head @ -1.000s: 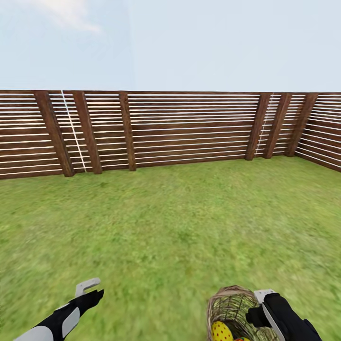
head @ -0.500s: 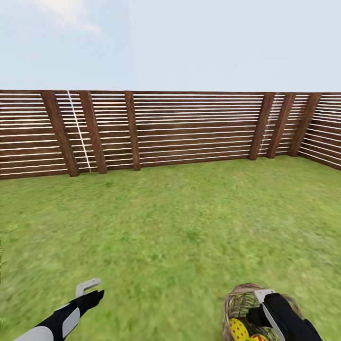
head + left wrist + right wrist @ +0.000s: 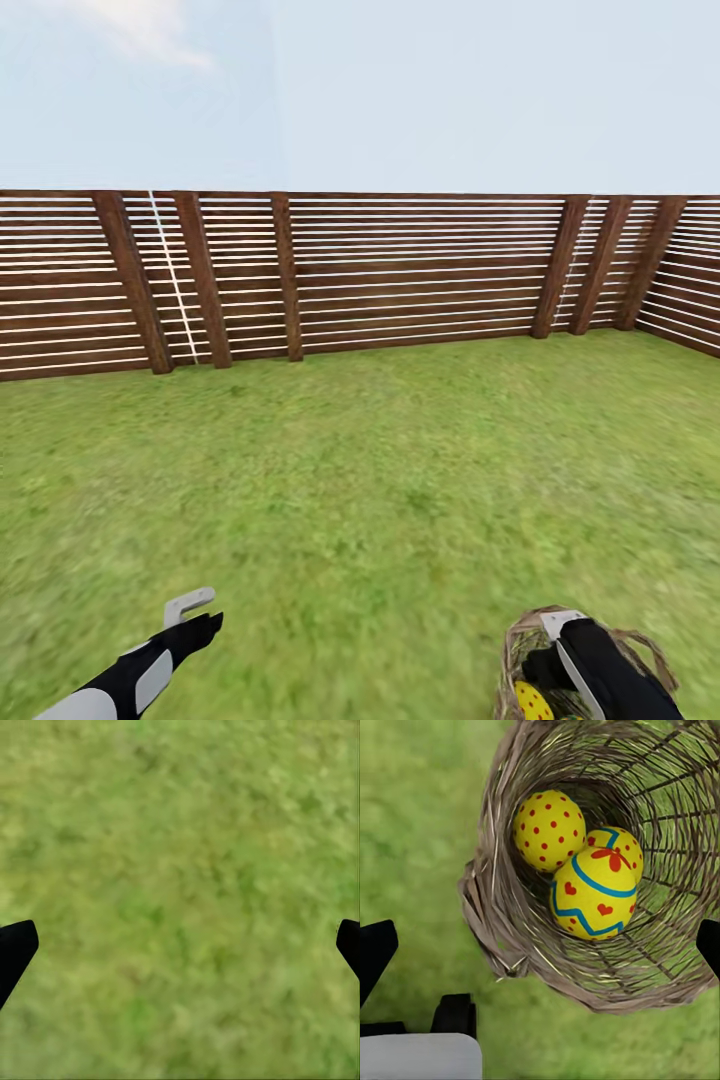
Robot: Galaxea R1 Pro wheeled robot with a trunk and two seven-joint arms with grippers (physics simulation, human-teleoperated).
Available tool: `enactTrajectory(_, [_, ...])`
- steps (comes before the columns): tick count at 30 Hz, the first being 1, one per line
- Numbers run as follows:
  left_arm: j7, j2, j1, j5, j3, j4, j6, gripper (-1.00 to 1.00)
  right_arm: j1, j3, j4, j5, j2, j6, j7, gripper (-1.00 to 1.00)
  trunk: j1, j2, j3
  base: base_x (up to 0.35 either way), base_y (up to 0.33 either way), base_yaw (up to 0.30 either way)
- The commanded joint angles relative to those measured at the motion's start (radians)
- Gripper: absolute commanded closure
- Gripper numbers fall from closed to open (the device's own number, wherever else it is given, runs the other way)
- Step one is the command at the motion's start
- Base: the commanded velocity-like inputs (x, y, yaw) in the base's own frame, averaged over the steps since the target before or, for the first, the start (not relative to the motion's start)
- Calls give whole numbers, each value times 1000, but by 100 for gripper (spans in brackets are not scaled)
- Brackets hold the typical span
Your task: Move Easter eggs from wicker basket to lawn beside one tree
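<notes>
View shift: against the pictures from a second ago the fence posts (image 3: 285, 277) sit further right and the wicker basket (image 3: 520, 645) has slid toward the lower right corner of the head view; the whole scene slides together, so the camera and base are turning, not the things.
Meaning for the task: no tree is in sight and all three eggs are still in the basket, so I judge the robot is still getting into position or looking for a tree; nothing is delivered yet.
Eggs: the three Easter eggs (image 3: 594, 889) lie touching one another at the basket's bottom, straight ahead of the right jaws; the basket stands upright, its mouth facing the right wrist camera.
Right gripper (image 3: 556, 626): jaws wide apart, the dark tips at the two edges of the wrist view, the basket rim between and beyond them; whether a tip touches the wicker I cannot tell.
Left gripper (image 3: 186, 603): jaws wide apart, holding nothing, only the lawn (image 3: 180, 870) ahead of them.
</notes>
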Motion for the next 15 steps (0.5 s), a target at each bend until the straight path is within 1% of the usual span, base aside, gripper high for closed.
enactTrajectory(1, [-7, -1, -1, 2, 8, 2, -2, -100, 0, 1, -1, 7, -3, 5, 8, -100, 0, -1, -1, 51, 143, 0])
enactTrajectory(3, [-7, -3, -1, 2, 8, 2, -2, -100, 0, -1, 4, 6, -18, 5, 11, -100, 0, -1, -1, 27, 75, 0])
enactTrajectory(5, [-6, -5, -1, 1, 8, 3, -2, -100, 0, -3, 18, -1, -72, 5, 28, -100, 0, -1, -1, 9, 25, 0])
enactTrajectory(6, [-6, -5, -1, 1, 7, 3, -2, -100, 0, -3, 25, -3, -98, 4, 52, -100, 0, -1, -1, 4, 10, 0])
enactTrajectory(7, [-6, -5, -1, 1, 7, 3, -2, -100, 0, -4, 35, 0, -129, 5, 105, -100, 0, -1, -1, 2, 6, 0])
enactTrajectory(9, [-6, -5, -1, 0, 7, 3, -2, -100, 0, -5, 46, 3, -159, 5, 164, -100, 0, -1, -1, 1, 3, 0])
enactTrajectory(11, [-6, -5, -1, 0, 7, 3, -2, -100, 0, -4, 58, 4, -176, 4, 187, -100, 0, -1, -1, 0, 1, 0])
enactTrajectory(15, [-7, -5, -1, 0, 7, 3, -2, -100, 0, -5, 65, 4, -189, 5, 199, -100, 0, -1, -1, 0, 0, 0])
